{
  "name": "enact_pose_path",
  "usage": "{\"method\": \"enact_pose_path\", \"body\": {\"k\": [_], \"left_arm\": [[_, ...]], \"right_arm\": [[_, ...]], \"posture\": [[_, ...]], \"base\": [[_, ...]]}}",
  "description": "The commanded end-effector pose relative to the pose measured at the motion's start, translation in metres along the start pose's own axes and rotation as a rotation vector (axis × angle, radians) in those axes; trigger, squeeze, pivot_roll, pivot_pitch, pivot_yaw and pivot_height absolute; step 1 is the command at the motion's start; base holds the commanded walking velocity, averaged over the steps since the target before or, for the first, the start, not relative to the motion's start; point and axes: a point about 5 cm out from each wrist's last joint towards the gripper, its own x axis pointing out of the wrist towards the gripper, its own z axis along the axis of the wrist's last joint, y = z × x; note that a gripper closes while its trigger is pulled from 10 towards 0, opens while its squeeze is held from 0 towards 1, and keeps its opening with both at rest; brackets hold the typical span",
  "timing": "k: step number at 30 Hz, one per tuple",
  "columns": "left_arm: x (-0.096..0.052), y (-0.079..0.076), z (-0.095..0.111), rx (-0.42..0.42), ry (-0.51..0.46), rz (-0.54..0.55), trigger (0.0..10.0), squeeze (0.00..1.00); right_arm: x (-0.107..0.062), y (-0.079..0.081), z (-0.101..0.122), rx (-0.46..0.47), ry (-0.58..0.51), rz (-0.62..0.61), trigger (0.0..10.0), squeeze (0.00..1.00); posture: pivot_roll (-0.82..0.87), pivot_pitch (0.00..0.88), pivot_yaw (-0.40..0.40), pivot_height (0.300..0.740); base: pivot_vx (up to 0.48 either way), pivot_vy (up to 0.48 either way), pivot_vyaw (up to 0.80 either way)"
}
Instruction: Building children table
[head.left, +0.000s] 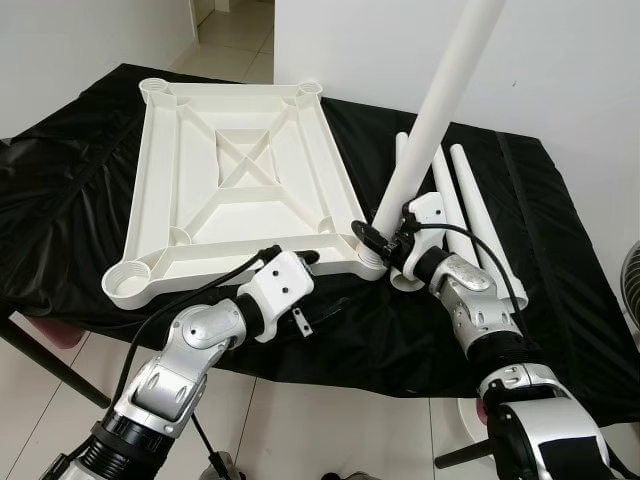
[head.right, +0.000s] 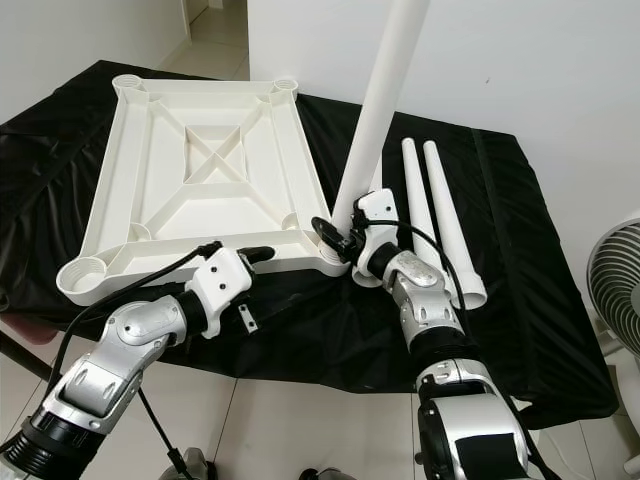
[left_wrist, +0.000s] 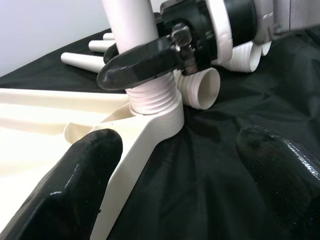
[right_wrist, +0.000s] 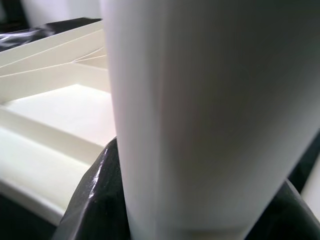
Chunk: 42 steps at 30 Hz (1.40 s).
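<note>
upturned white tabletop (head.left: 235, 190) on black cloth (head.left: 560, 300). right gripper (head.left: 385, 238) clamped round leg (head.left: 435, 110), low near its threaded end, seated tilted in the near corner socket (left_wrist: 159, 107). left gripper (head.left: 300, 262) spread wide, straddling the tabletop's near edge. 3 spare legs (head.right: 432, 210) beside. hollow plastic: probably light, stiff, slick; grip low by the threads.

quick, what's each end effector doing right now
Left end effector: open, at the tabletop edge, holding nothing.
Right end effector: closed on the leg in the corner socket.

Leg (head.left: 440, 100) in tabletop (head.left: 235, 180) corner, spare legs (head.left: 470, 215) right
</note>
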Motion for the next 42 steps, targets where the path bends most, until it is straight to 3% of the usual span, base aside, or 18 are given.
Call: {"method": "enact_pose_path", "body": {"k": [1, 13, 16, 18, 21, 28, 32, 33, 42], "left_arm": [[0.002, -0.004, 0.005, 0.007, -0.014, -0.029, 10.0, 0.0], [0.002, -0.004, 0.004, 0.003, -0.01, -0.032, 10.0, 0.0], [0.002, -0.004, 0.004, 0.003, -0.009, -0.031, 10.0, 0.0], [0.002, -0.004, 0.004, 0.003, -0.009, -0.031, 10.0, 0.0], [0.002, -0.005, 0.003, 0.002, -0.009, -0.033, 10.0, 0.0], [0.003, -0.006, 0.003, 0.0, -0.011, -0.035, 10.0, 0.0], [0.004, -0.008, 0.004, -0.003, -0.014, -0.037, 10.0, 0.0], [0.004, -0.008, 0.003, -0.004, -0.015, -0.037, 10.0, 0.0], [0.004, -0.009, 0.003, -0.004, -0.015, -0.041, 10.0, 0.0]], "right_arm": [[-0.001, 0.004, -0.009, 0.016, 0.029, -0.052, 10.0, 0.0], [0.001, 0.023, -0.019, 0.101, 0.018, -0.206, 10.0, 0.0], [-0.001, 0.022, -0.022, 0.12, 0.018, -0.354, 10.0, 0.0], [-0.001, 0.022, -0.022, 0.12, 0.018, -0.354, 10.0, 0.0], [-0.004, 0.026, -0.024, 0.122, 0.01, -0.509, 10.0, 0.0], [-0.007, 0.035, -0.024, 0.097, -0.007, -0.6, 10.0, 0.0], [-0.004, 0.043, -0.022, 0.112, -0.02, -0.591, 10.0, 0.0], [-0.004, 0.045, -0.021, 0.125, -0.033, -0.576, 10.0, 1.0], [-0.006, 0.042, -0.014, 0.14, -0.081, -0.491, 10.0, 1.0]], "posture": [[0.21, 0.088, -0.077, 0.74], [0.21, 0.091, -0.074, 0.74], [0.21, 0.088, -0.081, 0.74], [0.21, 0.088, -0.081, 0.74], [0.21, 0.081, -0.086, 0.74], [0.21, 0.076, -0.089, 0.74], [0.21, 0.071, -0.09, 0.74], [0.21, 0.069, -0.09, 0.74], [0.21, 0.06, -0.091, 0.74]], "base": [[0.0, 0.0, 0.0], [0.0, 0.0, 0.0], [0.0, 0.0, 0.0], [0.0, 0.0, 0.0], [0.0, 0.0, 0.0], [0.0, 0.0, 0.0], [0.0, 0.0, 0.0], [0.0, 0.0, 0.0], [0.0, 0.0, 0.0]]}}
